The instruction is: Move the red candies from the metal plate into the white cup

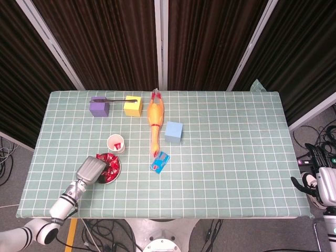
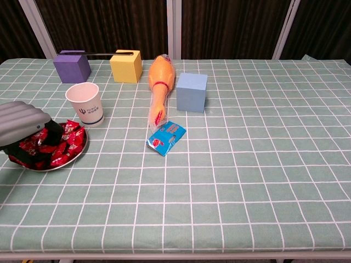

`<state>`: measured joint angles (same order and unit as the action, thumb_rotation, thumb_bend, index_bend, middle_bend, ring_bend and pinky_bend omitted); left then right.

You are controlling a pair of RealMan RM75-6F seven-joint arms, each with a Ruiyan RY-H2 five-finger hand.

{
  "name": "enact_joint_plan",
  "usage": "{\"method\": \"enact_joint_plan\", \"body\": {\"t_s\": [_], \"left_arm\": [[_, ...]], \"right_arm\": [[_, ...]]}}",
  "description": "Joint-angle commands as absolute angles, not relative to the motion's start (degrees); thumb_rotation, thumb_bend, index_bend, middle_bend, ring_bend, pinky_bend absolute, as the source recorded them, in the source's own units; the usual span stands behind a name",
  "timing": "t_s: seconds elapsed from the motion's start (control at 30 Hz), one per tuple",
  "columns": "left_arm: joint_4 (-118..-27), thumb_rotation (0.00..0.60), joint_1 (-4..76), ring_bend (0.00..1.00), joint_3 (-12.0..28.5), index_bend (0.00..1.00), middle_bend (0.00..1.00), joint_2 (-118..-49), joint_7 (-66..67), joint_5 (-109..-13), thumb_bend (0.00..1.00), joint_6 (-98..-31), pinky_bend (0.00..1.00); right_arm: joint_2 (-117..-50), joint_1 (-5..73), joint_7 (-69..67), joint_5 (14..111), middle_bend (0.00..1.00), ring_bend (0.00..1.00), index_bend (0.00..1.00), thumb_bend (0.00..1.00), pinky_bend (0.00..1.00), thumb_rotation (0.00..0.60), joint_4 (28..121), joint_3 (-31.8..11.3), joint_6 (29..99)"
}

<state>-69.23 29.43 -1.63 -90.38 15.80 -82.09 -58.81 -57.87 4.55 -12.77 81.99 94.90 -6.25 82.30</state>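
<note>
Near the table's front left corner, the left hand [image 1: 90,170] is reaching down over the metal plate [image 2: 77,154], its grey back upward and its dark fingers [image 2: 54,129] dipping into the pile of red candies [image 2: 61,147]; whether they are gripping a candy cannot be told. Just behind the plate the white cup [image 1: 116,143] is standing upright with one red candy showing inside. Further toward the middle a blue packet [image 1: 160,161] is lying beside a rubber chicken [image 1: 154,119] and a light blue cube [image 1: 174,132]. The right hand [image 1: 311,184] is hanging off the table's right edge, fingers spread, seemingly holding nothing.
</note>
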Motion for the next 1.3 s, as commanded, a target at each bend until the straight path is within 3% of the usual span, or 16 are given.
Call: {"method": "enact_joint_plan", "body": {"t_s": [0.03,0.33,0.53,0.7,0.9,1.1,1.3], "left_arm": [[-68.88,0.6,29.55,0.94,-1.45,0.68,0.72,-90.46,13.89,-82.4,0.44,-58.6,1.0],[-74.52,0.6,30.29,0.94,0.96,0.71,0.74,-86.53,9.23,-83.18,0.49,-60.62,1.0],[-80.04,0.6,32.77,0.94,5.81,0.71,0.74,-82.7,9.11,-82.76,0.49,-62.23,1.0],[-80.87,0.6,36.89,0.94,10.05,0.7,0.73,-82.44,10.8,-80.36,0.49,-59.41,1.0],[-77.24,0.6,40.9,0.94,11.89,0.66,0.7,-85.27,13.84,-76.18,0.49,-54.53,1.0],[-72.42,0.6,42.28,0.93,11.05,0.62,0.63,-88.03,18.59,-72.95,0.49,-52.49,1.0],[-73.65,0.6,41.31,0.9,9.97,0.46,0.46,-87.7,21.12,-71.7,0.49,-54.1,1.0]], "right_arm": [[-57.85,4.53,-12.83,82.01,0.08,0.0,0.02,0.16,0.27,0.6,94.88,-6.23,82.32],[-57.87,4.51,-13.51,82.05,0.08,0.0,0.02,0.16,0.28,0.6,94.39,-6.22,82.33],[-58.0,4.51,-14.18,82.1,0.09,0.01,0.02,0.16,0.29,0.6,93.8,-6.22,82.3],[-58.12,4.48,-14.69,81.92,0.09,0.01,0.02,0.16,0.29,0.6,93.34,-6.3,82.3],[-58.18,4.28,-15.21,81.56,0.09,0.01,0.02,0.16,0.29,0.6,92.8,-6.29,82.28],[-58.02,4.1,-15.54,81.22,0.09,0.01,0.02,0.16,0.3,0.6,92.55,-6.36,82.29],[-58.06,4.32,-15.51,81.36,0.09,0.01,0.02,0.16,0.31,0.6,92.56,-6.34,81.89]]}}
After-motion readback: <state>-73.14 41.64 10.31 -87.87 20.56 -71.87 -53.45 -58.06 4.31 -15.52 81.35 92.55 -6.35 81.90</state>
